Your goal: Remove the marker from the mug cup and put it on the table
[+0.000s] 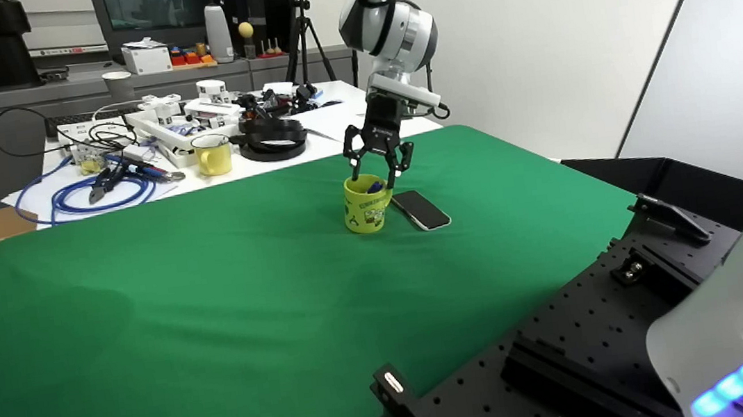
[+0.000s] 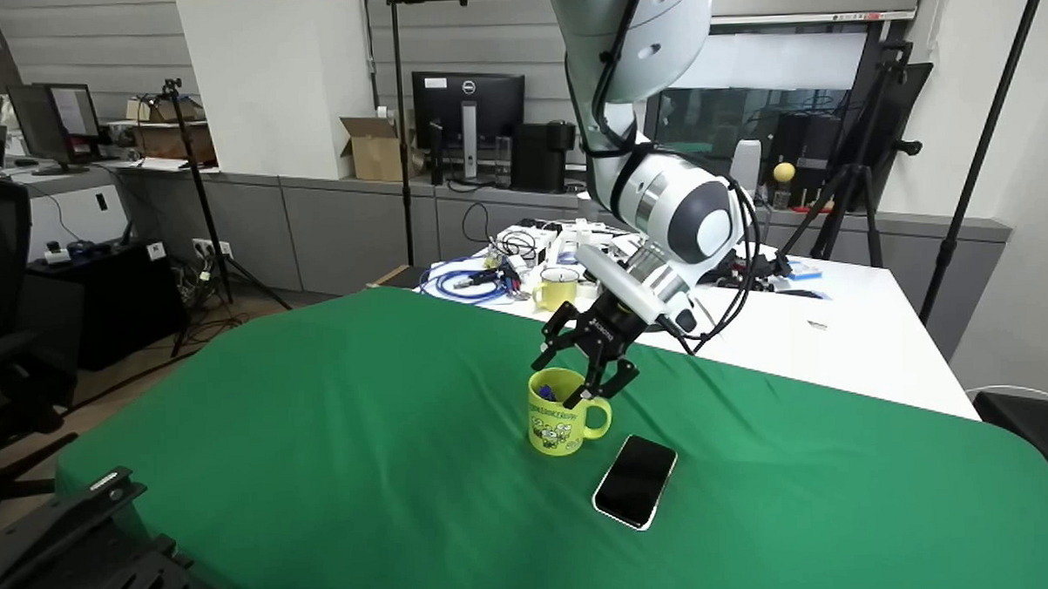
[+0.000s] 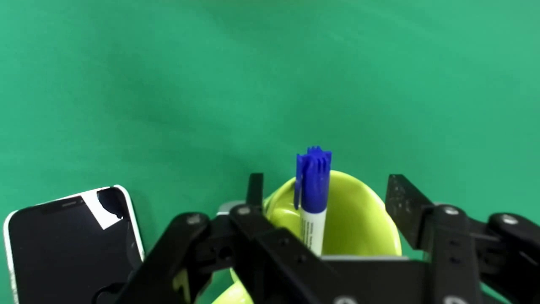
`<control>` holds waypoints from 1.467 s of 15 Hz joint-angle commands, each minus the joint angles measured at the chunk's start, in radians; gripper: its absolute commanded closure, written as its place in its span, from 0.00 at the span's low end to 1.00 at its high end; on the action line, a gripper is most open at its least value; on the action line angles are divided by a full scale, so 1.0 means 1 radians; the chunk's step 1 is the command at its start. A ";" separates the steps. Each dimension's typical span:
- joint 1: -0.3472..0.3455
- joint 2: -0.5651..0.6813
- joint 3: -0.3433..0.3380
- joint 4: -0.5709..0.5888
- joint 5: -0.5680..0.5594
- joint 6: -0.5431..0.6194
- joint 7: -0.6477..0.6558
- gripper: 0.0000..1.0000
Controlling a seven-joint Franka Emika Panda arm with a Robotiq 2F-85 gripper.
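The yellow-green mug cup (image 1: 365,210) stands upright on the green-covered table (image 1: 212,282); it also shows in an exterior view (image 2: 553,429) and the wrist view (image 3: 358,211). The marker stands in the mug, its blue cap (image 3: 315,181) up and its white barrel going down inside; only its blue end shows in both exterior views (image 1: 375,187) (image 2: 547,392). My gripper (image 3: 325,181) is open, one finger either side of the marker, holding nothing. In both exterior views its fingertips (image 1: 373,176) (image 2: 554,384) are at rim height; I cannot tell whether they touch the mug. The marker's lower end is hidden.
A black phone (image 1: 421,210) lies on the cloth by the mug's handle side, also in the wrist view (image 3: 69,249). Behind is a white table (image 2: 849,353) with cables, tools and another yellow mug (image 1: 213,158). A black perforated mounting plate (image 1: 567,326) borders the cloth.
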 commanded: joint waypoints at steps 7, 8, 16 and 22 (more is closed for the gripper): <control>-0.005 0.030 0.005 0.049 0.002 -0.050 0.057 0.78; -0.003 0.030 0.005 0.048 -0.003 -0.063 0.054 0.51; 0.017 0.017 0.003 0.035 -0.015 -0.087 0.036 0.97; 0.017 -0.003 0.016 0.059 -0.008 -0.136 0.037 0.95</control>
